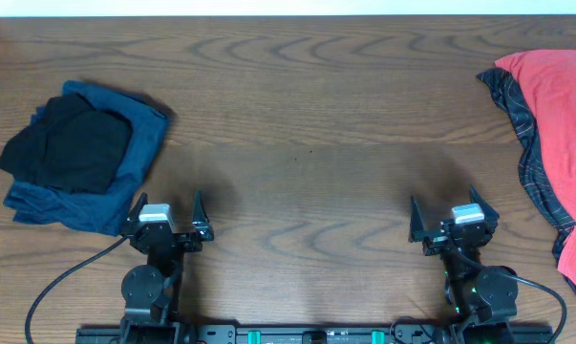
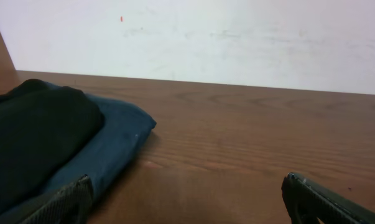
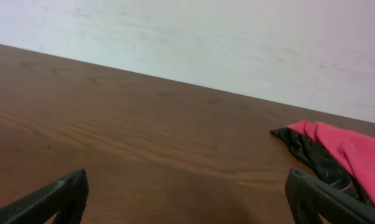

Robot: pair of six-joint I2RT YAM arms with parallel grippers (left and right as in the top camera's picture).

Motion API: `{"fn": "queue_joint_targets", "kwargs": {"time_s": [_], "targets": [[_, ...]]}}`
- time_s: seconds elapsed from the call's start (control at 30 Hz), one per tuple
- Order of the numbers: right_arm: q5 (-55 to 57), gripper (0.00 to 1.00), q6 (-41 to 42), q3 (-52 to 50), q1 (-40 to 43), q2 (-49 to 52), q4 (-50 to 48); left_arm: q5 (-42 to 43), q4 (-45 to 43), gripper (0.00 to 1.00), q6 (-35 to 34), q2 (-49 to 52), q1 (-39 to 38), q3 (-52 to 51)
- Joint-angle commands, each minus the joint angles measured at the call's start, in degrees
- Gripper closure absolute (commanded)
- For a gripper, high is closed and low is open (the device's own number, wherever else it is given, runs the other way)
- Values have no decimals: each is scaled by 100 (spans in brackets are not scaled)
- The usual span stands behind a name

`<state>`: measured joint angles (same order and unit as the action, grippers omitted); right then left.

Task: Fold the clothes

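A coral-red T-shirt [image 1: 566,105] lies crumpled at the table's right edge, over a dark plaid piece [image 1: 529,129]. Both show at the right of the right wrist view, the red shirt [image 3: 352,152] on the plaid piece [image 3: 311,155]. At the left, a black garment [image 1: 68,143] lies folded on a navy garment [image 1: 135,158]. In the left wrist view the black piece [image 2: 32,137] rests on the navy one [image 2: 112,146]. My left gripper [image 1: 163,215] is open and empty just right of the navy piece. My right gripper [image 1: 452,222] is open and empty, well left of the red shirt.
The wooden table [image 1: 297,143] stretches between the two piles. A white wall [image 2: 237,37] stands behind its far edge. Black cables run from both arm bases [image 1: 154,287] at the front edge.
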<state>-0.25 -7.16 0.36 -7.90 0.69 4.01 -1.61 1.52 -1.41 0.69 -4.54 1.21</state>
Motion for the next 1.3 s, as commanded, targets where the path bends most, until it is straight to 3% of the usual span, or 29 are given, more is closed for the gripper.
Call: {"fn": "queue_joint_targets", "kwargs": {"time_s": [0.0, 0.27, 0.47, 0.7, 0.87, 1.0, 1.13, 1.27], "targets": [[-26, 1, -79, -4, 44, -35, 20, -28, 251, 2, 94, -39, 28, -98], [-26, 1, -61, -4, 44, -35, -31, -28, 247, 2, 92, -39, 28, -98], [-17, 1, 739, 9, 44, -31, -4, 7, 267, 2, -435, -35, 28, -28], [824, 1, 1034, 769, 44, 334, 1097, 422, 658, 2, -514, 442, 28, 664], [1303, 1, 1130, 1738, 50, 1283, 1853, 420, 1185, 2, -511, 1357, 28, 1460], [1499, 1, 1624, 2785, 208, 2632, 2887, 433, 1735, 2, -509, 2315, 28, 2205], [1161, 1, 1633, 3738, 369, 3978, 3595, 713, 2358, 2, -507, 3108, 28, 2889], [376, 1, 1633, 4315, 372, 4900, 3696, 811, 2579, 2, -511, 3600, 28, 3202]]}}
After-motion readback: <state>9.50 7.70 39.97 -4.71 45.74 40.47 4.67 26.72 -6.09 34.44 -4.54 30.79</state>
